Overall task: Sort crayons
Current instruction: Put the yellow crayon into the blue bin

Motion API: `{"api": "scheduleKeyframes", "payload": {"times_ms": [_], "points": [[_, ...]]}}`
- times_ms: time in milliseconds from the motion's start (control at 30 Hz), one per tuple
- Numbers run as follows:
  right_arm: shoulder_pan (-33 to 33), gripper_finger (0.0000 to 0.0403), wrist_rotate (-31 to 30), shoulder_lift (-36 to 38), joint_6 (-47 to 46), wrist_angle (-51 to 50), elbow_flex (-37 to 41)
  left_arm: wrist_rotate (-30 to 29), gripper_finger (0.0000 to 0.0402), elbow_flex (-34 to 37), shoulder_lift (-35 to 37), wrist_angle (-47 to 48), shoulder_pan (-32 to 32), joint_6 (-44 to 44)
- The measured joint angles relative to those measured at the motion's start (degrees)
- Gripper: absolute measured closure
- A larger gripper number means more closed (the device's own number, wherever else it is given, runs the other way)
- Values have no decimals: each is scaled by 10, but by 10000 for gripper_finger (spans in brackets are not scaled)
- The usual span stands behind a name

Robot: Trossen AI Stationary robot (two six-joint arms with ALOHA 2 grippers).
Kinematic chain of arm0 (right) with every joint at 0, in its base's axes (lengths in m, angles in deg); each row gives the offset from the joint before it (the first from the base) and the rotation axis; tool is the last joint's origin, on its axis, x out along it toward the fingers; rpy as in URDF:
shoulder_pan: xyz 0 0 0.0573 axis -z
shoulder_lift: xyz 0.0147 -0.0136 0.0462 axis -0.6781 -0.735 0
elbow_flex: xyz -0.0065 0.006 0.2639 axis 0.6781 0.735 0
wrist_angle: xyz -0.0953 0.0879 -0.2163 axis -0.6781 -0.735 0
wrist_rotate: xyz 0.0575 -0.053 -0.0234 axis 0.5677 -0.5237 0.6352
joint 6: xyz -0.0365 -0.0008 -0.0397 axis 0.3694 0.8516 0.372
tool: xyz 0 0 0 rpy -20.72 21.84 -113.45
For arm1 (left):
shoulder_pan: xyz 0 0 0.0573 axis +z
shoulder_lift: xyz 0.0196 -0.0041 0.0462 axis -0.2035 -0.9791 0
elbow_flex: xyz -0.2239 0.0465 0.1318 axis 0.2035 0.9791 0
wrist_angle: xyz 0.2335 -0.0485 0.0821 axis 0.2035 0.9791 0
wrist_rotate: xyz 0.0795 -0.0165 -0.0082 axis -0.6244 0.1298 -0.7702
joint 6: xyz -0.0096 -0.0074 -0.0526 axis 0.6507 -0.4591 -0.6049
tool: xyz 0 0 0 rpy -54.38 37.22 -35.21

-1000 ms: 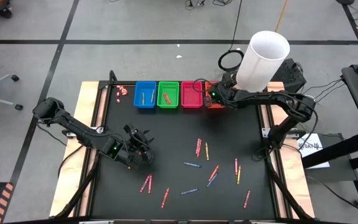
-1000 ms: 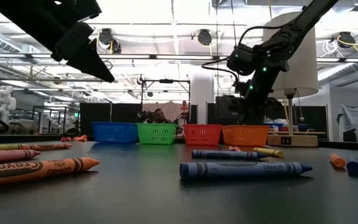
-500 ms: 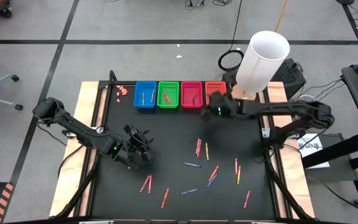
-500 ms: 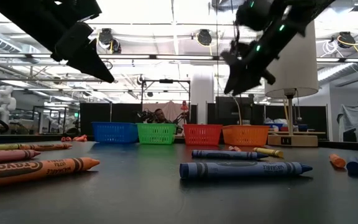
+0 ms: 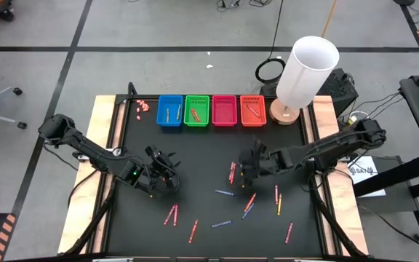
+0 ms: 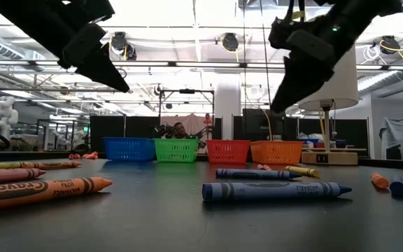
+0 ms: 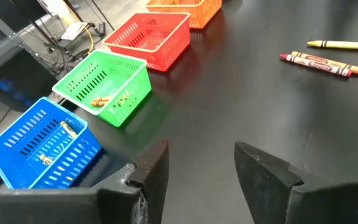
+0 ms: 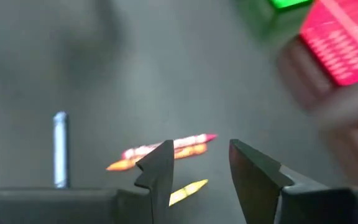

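Observation:
Crayons lie scattered on the black table top (image 5: 195,156): a pink one (image 5: 232,172) and a yellow one (image 5: 241,176) near the middle, blue ones (image 5: 225,193), and red ones toward the near edge (image 5: 193,231). My right gripper (image 5: 247,166) hovers open just above the pink and yellow pair (image 8: 169,144), with nothing between its fingers. My left gripper (image 5: 164,175) hangs open and empty over the table's left half. A few crayons rest inside the blue (image 5: 170,110), green (image 5: 196,110) and orange (image 5: 253,110) baskets.
The row of small baskets, including a pink one (image 5: 224,110), stands along the far edge. A white lamp (image 5: 308,69) stands at the far right corner. Small pinkish bits (image 5: 143,106) lie left of the blue basket. In the low view large crayons (image 6: 275,190) lie close by.
My right gripper has swung away from the orange basket toward the table's near edge and its middle, rolling as it went, and now hangs over the scattered crayons. The orange basket, covered by it before, now shows.

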Motion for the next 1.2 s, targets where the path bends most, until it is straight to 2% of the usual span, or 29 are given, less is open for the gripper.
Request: {"api": "scheduleKeyframes", "payload": {"times_ms": [200, 367, 667, 1000, 1200], "points": [[-42, 261, 21, -28, 1, -6, 0, 0, 220, 0, 0, 1, 0, 0], [-45, 261, 73, -29, -75, -5, 0, 2, 220, 0, 0, 0, 0, 0], [-46, 261, 71, -40, -173, -9, 0, 21, 220, 0, 0, 0, -6, -16], [-79, 261, 70, -96, -310, -16, 0, 22, 220, 0, 0, -7, -29, -31], [-87, 261, 22, -138, -341, -15, 0, 22, 220, 0, 0, -20, -39, -31]]}}
